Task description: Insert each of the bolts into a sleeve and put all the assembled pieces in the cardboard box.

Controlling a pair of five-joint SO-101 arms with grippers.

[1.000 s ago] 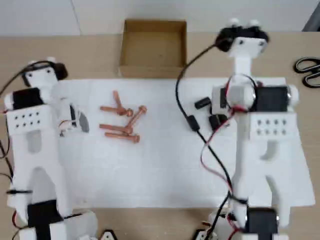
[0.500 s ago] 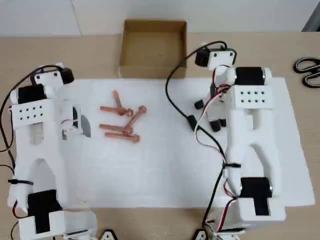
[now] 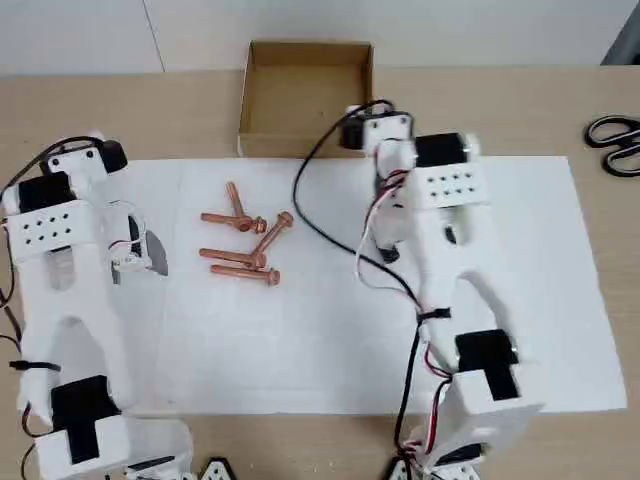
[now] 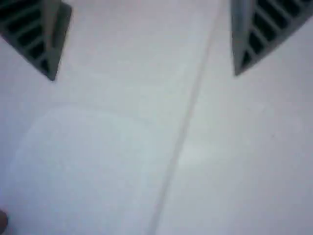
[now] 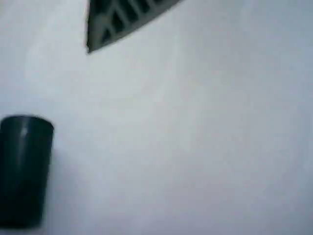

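Observation:
Several copper bolts lie in a loose cluster on the white paper, left of centre. The cardboard box stands empty at the back. My left gripper hovers left of the bolts; its fingers are open over bare paper. My right gripper sits under its arm, right of the bolts. One of its fingers shows with nothing beside it, and a black sleeve lies on the paper close by. The arm partly covers the other sleeves.
Scissors lie on the wooden table at the far right. A black cable loops over the paper between the bolts and the right arm. The near half of the paper is bare.
The right arm has swung left, toward the box and the bolts, and now partly covers the black sleeves that showed before. The left arm has shifted slightly toward the near left.

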